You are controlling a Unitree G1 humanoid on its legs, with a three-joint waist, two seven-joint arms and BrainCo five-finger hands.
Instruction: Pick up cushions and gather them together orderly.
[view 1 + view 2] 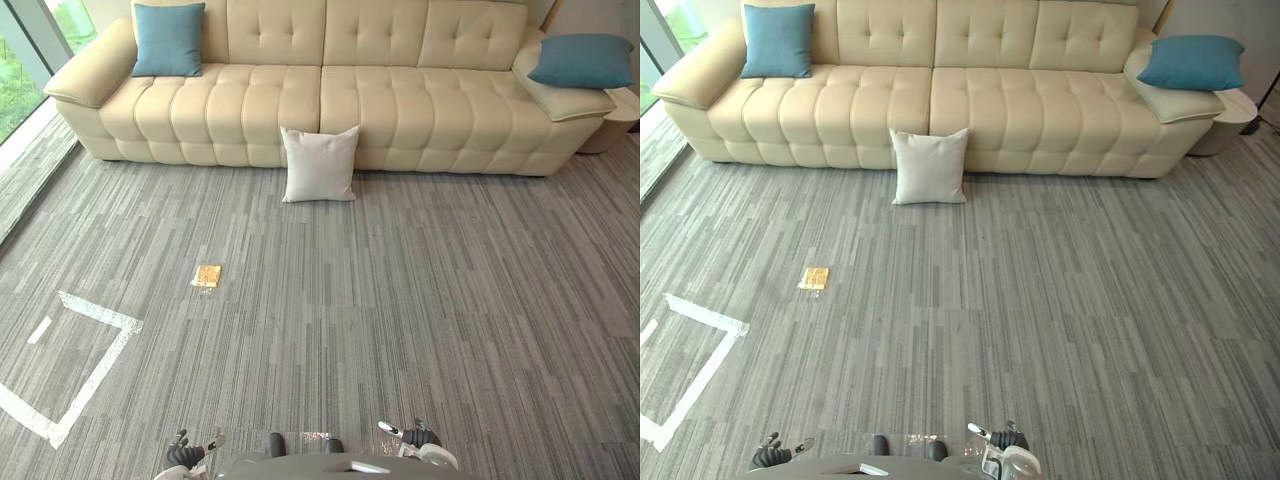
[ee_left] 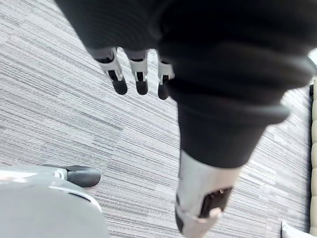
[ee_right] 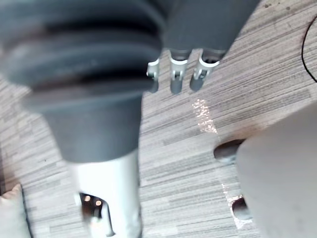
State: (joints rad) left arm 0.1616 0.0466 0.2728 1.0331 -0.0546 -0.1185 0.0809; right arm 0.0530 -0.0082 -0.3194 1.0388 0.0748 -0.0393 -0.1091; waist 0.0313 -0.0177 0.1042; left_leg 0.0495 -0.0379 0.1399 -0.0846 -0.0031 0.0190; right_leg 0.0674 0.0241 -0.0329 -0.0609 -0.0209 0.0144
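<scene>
A white cushion [image 1: 320,165] stands on the carpet, leaning against the front of the cream sofa [image 1: 400,110]. One blue cushion [image 1: 168,38] rests upright at the sofa's left end. Another blue cushion [image 1: 1193,62] lies on the right armrest. My left hand [image 1: 185,455] and right hand [image 1: 415,437] hang low at the near edge, far from all the cushions. In the wrist views the left hand's fingers [image 2: 141,74] and the right hand's fingers [image 3: 178,74] are straight over the carpet and hold nothing.
A small yellow object [image 1: 206,275] lies on the grey carpet, left of centre. White tape [image 1: 95,350] marks a square at the near left. A window [image 1: 20,70] runs along the left. A round side table [image 1: 618,118] stands beside the sofa's right end.
</scene>
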